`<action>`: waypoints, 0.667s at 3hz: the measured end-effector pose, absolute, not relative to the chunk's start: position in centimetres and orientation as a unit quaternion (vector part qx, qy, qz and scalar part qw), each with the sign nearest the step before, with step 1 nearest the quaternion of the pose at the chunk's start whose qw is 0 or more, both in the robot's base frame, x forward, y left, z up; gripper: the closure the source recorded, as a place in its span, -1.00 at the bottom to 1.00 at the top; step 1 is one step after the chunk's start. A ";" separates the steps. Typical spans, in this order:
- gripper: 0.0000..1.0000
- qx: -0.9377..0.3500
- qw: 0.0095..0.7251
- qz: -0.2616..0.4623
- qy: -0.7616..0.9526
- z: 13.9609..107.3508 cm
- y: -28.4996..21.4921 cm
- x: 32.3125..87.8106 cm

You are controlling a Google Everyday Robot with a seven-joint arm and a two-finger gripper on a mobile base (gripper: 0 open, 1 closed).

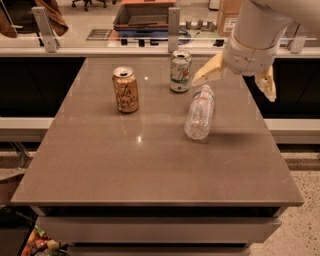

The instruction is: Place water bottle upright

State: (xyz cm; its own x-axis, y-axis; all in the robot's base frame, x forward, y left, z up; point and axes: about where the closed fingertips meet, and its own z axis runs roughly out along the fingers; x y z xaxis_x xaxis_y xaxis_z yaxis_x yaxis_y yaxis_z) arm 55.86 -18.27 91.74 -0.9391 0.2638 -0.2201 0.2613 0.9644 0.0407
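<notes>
Water bottle (200, 112) lies clear, ribbed, near spread gripper (233, 89).

Looks like an office or lab space to me: rolling chair wheels (87, 4) at the top edge, a cardboard box (227, 15) upper right, a grey bin (145, 15) behind the surface (150, 165), speckled floor (305, 200) lower right. The gripper (233, 90) hangs upper right, fingers spread.

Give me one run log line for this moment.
water bottle: on its side on table | gripper: open, above its cap end, holding nothing | orange can, white-green can: upright
</notes>
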 end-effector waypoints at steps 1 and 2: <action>-1.00 0.130 0.115 0.021 0.985 90.7 -16.9 57.4; -1.00 0.126 0.107 0.030 0.986 89.2 -16.0 58.6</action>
